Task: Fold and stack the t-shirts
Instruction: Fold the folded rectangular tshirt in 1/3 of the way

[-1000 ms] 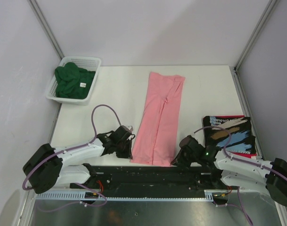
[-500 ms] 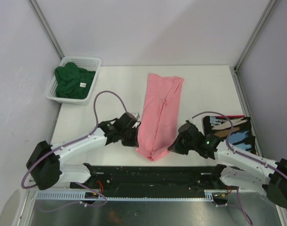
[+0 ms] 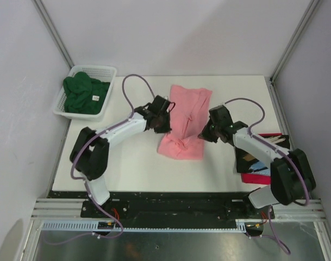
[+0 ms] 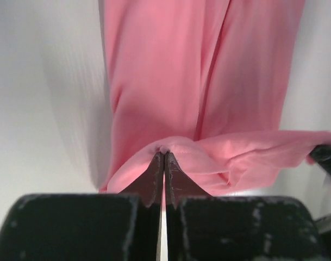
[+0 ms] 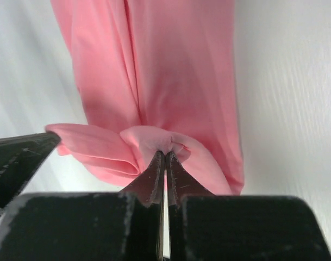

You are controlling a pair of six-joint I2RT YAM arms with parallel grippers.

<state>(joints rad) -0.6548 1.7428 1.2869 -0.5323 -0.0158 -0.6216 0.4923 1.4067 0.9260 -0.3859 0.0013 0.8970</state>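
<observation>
The salmon-pink t-shirt [image 3: 186, 117] lies mid-table as a long narrow strip, its near end lifted and doubled back over the rest. My left gripper [image 3: 164, 126] is shut on the shirt's left near corner [image 4: 164, 147]. My right gripper [image 3: 203, 134] is shut on the right near corner [image 5: 165, 144]. Both hold the hem above the strip's middle. The dark green t-shirt [image 3: 83, 95] lies bunched in the white basket [image 3: 107, 70] at the back left. The black printed t-shirt [image 3: 263, 159] lies folded at the right, on a red one [image 3: 255, 178]; my right arm partly covers them.
The basket stands in the table's back left corner. Grey frame posts rise at the back corners. A black rail [image 3: 165, 206] runs along the near edge. Cables loop above both arms.
Both grippers have carried the pink shirt's near hem away from the near edge toward the back, folding the strip over itself. Both arms have stretched out over the table.
</observation>
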